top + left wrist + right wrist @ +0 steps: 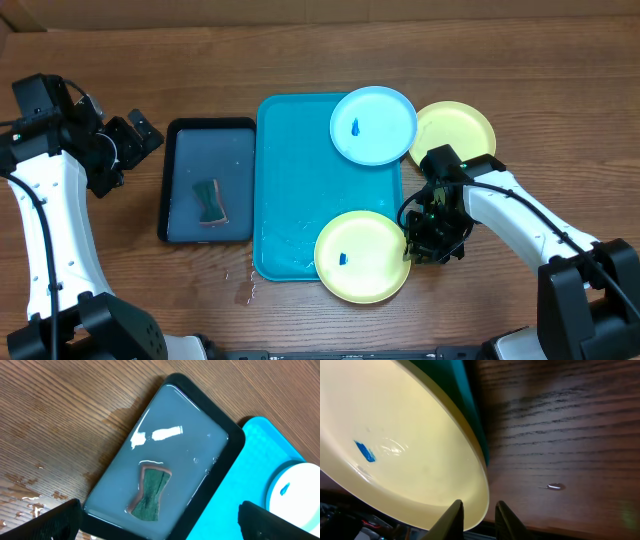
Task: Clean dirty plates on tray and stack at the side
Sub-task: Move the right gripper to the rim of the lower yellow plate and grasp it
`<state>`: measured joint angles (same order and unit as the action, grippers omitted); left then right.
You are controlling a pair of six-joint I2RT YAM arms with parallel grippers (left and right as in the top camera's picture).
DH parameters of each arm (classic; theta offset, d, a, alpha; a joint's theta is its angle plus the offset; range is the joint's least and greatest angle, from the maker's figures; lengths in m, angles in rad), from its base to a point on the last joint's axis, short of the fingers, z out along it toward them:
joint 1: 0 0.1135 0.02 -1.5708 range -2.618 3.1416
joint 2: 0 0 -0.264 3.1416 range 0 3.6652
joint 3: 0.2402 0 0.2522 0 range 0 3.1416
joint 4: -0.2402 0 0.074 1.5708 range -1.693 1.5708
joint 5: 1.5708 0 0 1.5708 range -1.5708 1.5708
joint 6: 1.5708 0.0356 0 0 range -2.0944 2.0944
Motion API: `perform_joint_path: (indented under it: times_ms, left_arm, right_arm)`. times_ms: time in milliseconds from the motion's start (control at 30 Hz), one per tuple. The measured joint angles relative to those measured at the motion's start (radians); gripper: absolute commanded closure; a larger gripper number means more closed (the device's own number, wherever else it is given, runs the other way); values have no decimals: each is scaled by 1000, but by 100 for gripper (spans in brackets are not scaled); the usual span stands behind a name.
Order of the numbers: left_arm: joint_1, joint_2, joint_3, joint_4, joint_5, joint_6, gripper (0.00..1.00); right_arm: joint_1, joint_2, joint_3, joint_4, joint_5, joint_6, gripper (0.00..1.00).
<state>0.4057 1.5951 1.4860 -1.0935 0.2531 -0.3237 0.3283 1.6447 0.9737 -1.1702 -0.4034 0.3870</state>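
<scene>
**Right gripper** (412, 238): I read it at the right rim of the near yellow plate (362, 256). In the right wrist view its fingers (454, 517) stand one on each side of that rim, drawn close together. They appear to pinch it, though the contact sits at the bottom edge of the picture and I cannot confirm it firmly.

**Near yellow plate:** it lies on the front right corner of the tray (295, 180) and overhangs the tray's front and right edges. A blue smudge (343, 258) marks its centre.

**Blue plate** (373, 125): it lies on the tray's rear right corner, overhanging the rear edge, and has a smudge near its centre. Its right edge overlaps the far yellow plate (462, 130), which lies on the table (330, 50) just right of the tray.

**Left gripper** (135, 140): its fingers are spread wide and hold nothing. It hangs over the table, left of the black tray (172, 180). In the left wrist view a sponge (150, 492) lies in that tray on a glossy, wet-looking floor.

**Table:** water drops (243, 290) lie just off the tray's front left corner.
</scene>
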Motion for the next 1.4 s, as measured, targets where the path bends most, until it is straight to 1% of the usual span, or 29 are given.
perform_joint_path:
  times_ms: [267, 400, 500, 600, 733, 1033, 1400]
  left_arm:
    - [0, 0, 0, 0, 0, 0, 0]
    - [0, 0, 0, 0, 0, 0, 0]
    - [0, 0, 0, 0, 0, 0, 0]
    - [0, 0, 0, 0, 0, 0, 0]
    - [0, 0, 0, 0, 0, 0, 0]
    - [0, 0, 0, 0, 0, 0, 0]
    - [0, 0, 0, 0, 0, 0, 0]
  right_arm:
    - [14, 0, -5, 10, 0, 3, 78]
    - [27, 0, -44, 38, 1, 14, 78]
    - [27, 0, -61, 36, 3, 23, 83]
    - [27, 0, -63, 40, 3, 27, 92]
    - [27, 0, -63, 70, 3, 32, 96]
    - [27, 0, -63, 120, -8, 56, 96]
    - [27, 0, -63, 282, -55, 128, 96]
